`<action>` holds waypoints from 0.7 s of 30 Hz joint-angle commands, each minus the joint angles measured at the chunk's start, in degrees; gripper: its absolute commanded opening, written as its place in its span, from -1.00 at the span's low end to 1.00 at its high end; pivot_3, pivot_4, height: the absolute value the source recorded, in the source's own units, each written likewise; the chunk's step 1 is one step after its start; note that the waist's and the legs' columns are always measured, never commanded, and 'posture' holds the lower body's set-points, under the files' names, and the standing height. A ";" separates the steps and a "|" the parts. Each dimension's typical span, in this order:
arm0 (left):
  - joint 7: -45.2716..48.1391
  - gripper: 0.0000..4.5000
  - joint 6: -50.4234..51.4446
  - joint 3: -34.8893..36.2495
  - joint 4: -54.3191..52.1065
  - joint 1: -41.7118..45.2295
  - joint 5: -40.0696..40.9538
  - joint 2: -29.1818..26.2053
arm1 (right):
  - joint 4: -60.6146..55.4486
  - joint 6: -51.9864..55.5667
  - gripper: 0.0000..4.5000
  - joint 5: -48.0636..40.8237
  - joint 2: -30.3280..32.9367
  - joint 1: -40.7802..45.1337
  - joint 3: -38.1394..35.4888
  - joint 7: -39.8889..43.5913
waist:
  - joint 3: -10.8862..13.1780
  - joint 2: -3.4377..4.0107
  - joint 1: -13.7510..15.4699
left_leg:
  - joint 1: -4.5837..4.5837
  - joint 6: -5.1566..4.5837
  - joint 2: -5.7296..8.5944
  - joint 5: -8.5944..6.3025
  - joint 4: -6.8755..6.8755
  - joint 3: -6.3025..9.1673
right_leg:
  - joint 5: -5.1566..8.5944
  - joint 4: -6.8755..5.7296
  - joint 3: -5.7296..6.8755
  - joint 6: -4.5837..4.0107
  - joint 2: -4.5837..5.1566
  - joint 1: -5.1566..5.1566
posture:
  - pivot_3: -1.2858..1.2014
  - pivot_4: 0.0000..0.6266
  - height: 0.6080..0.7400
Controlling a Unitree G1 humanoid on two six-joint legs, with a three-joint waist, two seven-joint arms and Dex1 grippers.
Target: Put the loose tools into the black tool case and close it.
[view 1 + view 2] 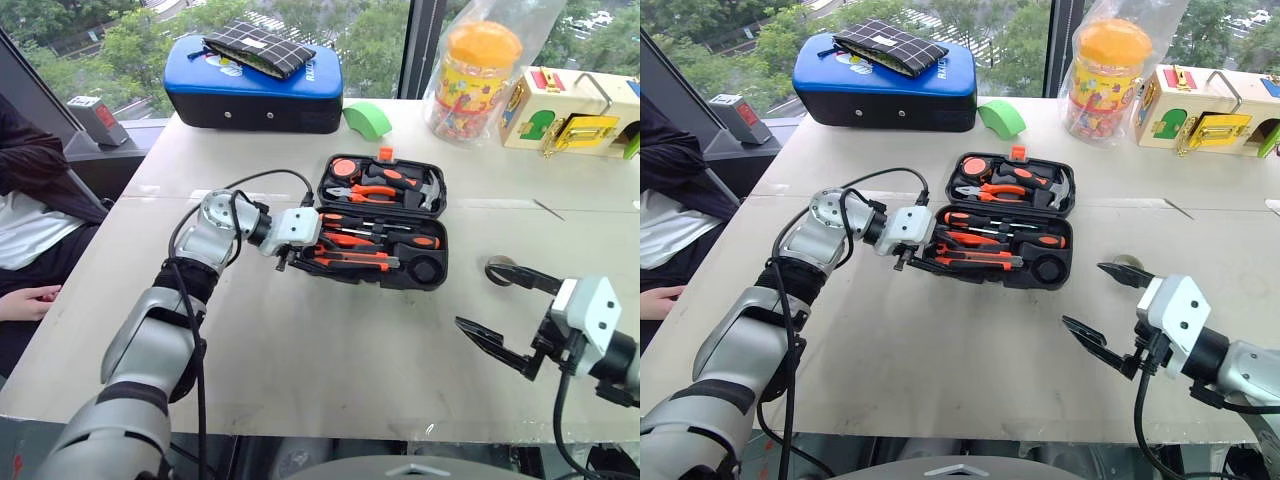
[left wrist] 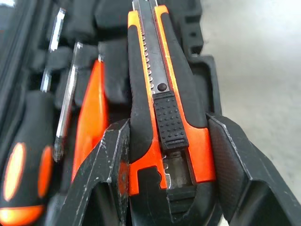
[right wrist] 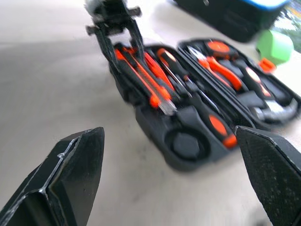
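One black tool case (image 1: 437,262) lies open on the worktop (image 1: 330,350). The left hand (image 2: 164,155) clasps one utility knife (image 2: 162,94) beside two screwdrivers (image 2: 28,155); the right hand (image 1: 495,305) gapes wide, holding nothing.

The tool case (image 1: 385,222) lies open mid-table (image 1: 330,360), the tape roll (image 1: 499,270) on its right, nearer the table's right edge.
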State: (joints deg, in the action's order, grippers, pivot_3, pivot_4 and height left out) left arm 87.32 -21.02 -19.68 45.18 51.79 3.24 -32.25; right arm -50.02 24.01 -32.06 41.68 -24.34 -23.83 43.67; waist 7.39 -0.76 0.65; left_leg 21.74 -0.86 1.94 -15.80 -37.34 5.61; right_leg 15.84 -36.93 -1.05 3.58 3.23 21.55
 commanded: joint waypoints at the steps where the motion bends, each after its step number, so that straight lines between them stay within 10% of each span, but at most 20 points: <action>1: 2.14 -0.16 -4.47 -0.03 3.40 1.36 -1.32 1.33 | -2.35 -1.12 1.00 -1.39 -0.05 -1.79 -4.28 0.84 | 0.00 0.00 -0.03 | -0.03 -0.01 0.00 0.00 -0.01 -0.03 | 0.00 -0.03 -0.02 0.00 0.00 -0.02 | 0.03 -0.52 1.00; 21: -0.78 -0.16 -4.58 0.08 10.06 4.93 -7.12 4.68 | -2.29 -1.34 1.00 -0.82 -0.23 -1.50 -3.06 0.03 | -0.03 -0.04 -0.60 | -0.08 -0.03 0.00 -0.01 -0.09 0.02 | 0.01 -0.17 -0.02 0.02 -0.14 -0.04 | 0.03 -0.52 1.00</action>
State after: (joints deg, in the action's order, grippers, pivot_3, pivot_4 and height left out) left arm 86.69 -26.41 -19.27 54.41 56.11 -2.15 -27.54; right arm -51.40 23.60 -32.63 41.28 -26.29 -26.84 43.83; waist 7.36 -0.80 0.04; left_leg 21.66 -0.88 1.94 -15.81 -37.44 5.63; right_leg 15.85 -37.11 -1.07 3.60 3.09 21.51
